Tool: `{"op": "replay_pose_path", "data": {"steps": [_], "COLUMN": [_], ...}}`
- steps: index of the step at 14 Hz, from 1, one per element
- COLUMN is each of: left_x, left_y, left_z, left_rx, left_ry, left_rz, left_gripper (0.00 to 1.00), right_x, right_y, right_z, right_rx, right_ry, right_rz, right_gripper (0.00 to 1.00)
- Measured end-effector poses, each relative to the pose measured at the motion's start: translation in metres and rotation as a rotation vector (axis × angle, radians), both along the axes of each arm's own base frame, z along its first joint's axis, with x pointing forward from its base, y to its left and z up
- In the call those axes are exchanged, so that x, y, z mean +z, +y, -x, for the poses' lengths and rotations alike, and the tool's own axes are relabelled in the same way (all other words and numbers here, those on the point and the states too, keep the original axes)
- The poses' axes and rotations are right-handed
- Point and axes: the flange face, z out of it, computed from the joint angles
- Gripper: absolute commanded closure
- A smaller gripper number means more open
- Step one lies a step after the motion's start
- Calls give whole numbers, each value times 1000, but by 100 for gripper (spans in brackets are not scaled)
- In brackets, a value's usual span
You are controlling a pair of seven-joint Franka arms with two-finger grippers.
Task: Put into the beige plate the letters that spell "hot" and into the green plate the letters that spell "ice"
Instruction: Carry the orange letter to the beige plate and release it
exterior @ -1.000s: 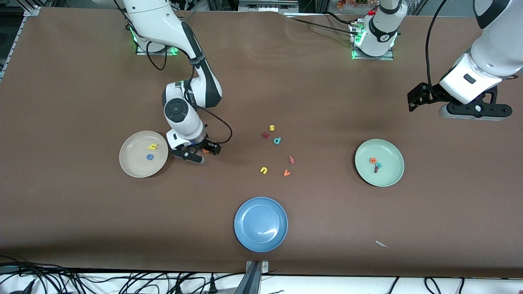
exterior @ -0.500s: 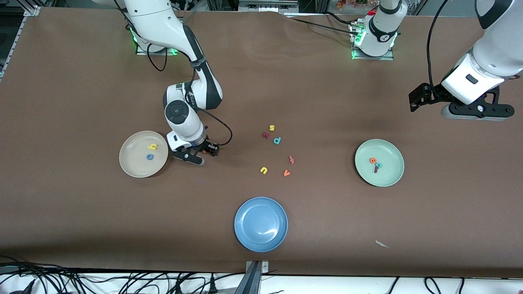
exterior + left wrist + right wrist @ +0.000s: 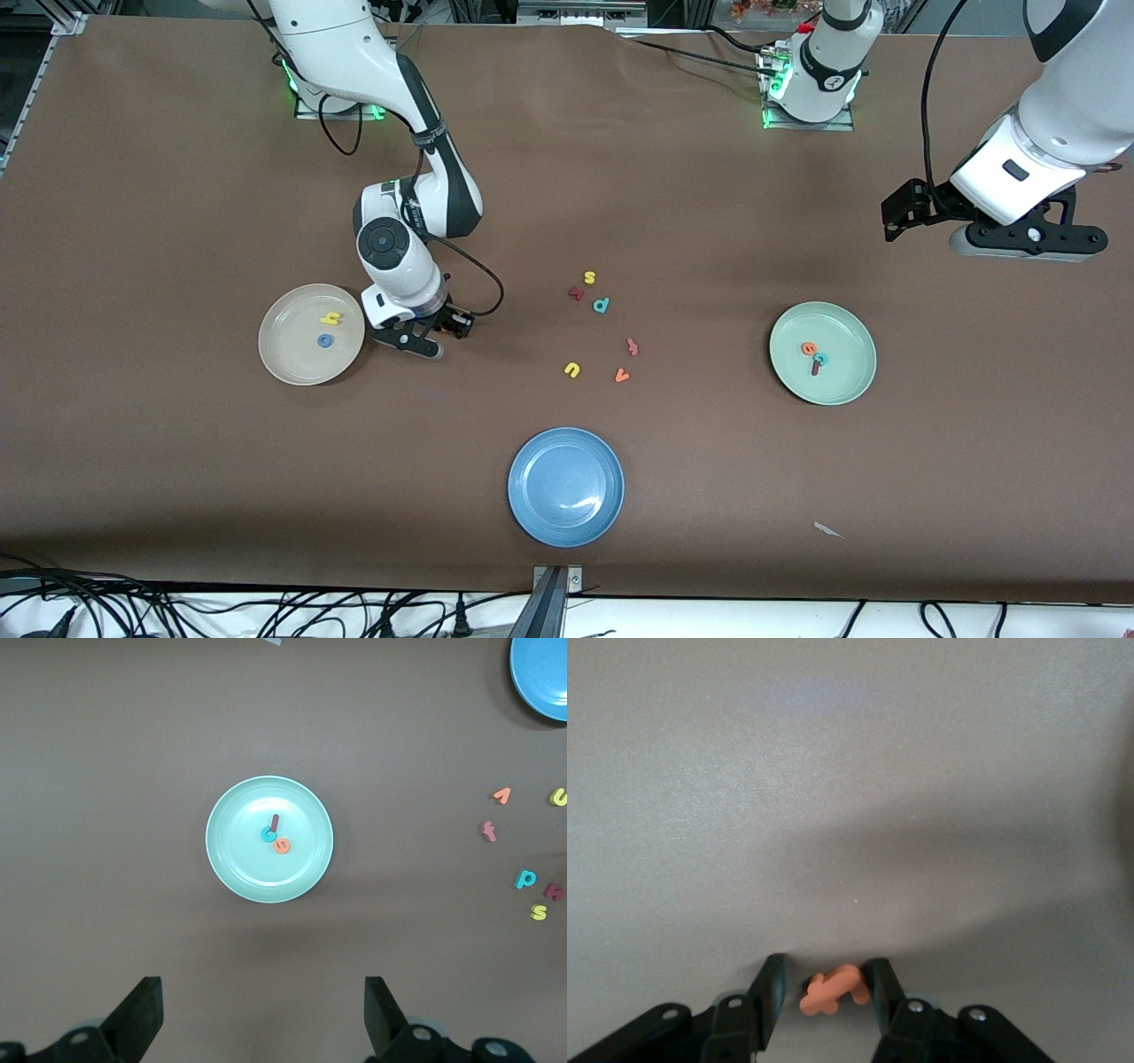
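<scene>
The orange "t" (image 3: pixel 831 989) lies on the table between the fingers of my right gripper (image 3: pixel 824 970). One finger touches it and a small gap shows at the other. This gripper (image 3: pixel 423 335) is low at the table beside the beige plate (image 3: pixel 283 354), which holds the yellow "h" (image 3: pixel 330 318) and the blue "o" (image 3: pixel 325 340). The green plate (image 3: pixel 842 381) holds the orange "e" (image 3: pixel 808 348), the teal "c" (image 3: pixel 820 359) and the dark red "i" (image 3: pixel 815 368). My left gripper (image 3: pixel 1028 241) waits open in the air toward the left arm's end; its wrist view shows the green plate (image 3: pixel 239 859).
A blue plate (image 3: pixel 565 486) sits near the front camera. Loose letters lie mid-table: yellow "s" (image 3: pixel 589 278), teal "p" (image 3: pixel 601 306), yellow "u" (image 3: pixel 571 369), orange "v" (image 3: pixel 622 376) and two dark red ones (image 3: pixel 576 292). A paper scrap (image 3: pixel 828 530) lies near the front edge.
My right gripper's jaws have narrowed around the orange "t", and the hand has shifted slightly toward the beige plate. The left arm has barely moved.
</scene>
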Motion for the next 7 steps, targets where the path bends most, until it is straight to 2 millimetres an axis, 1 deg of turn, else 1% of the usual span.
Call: {"op": "replay_pose_path", "data": {"steps": [7], "left_x": [0], "left_y": [-1], "left_z": [0], "left_rx": [-1], "left_ry": [0], "left_rz": [0], "left_gripper": [0], "right_x": [1], "right_y": [3], "right_z": [0], "right_rx": [4], "right_ry": [-1], "right_rz": [-3], "right_gripper": [63]}}
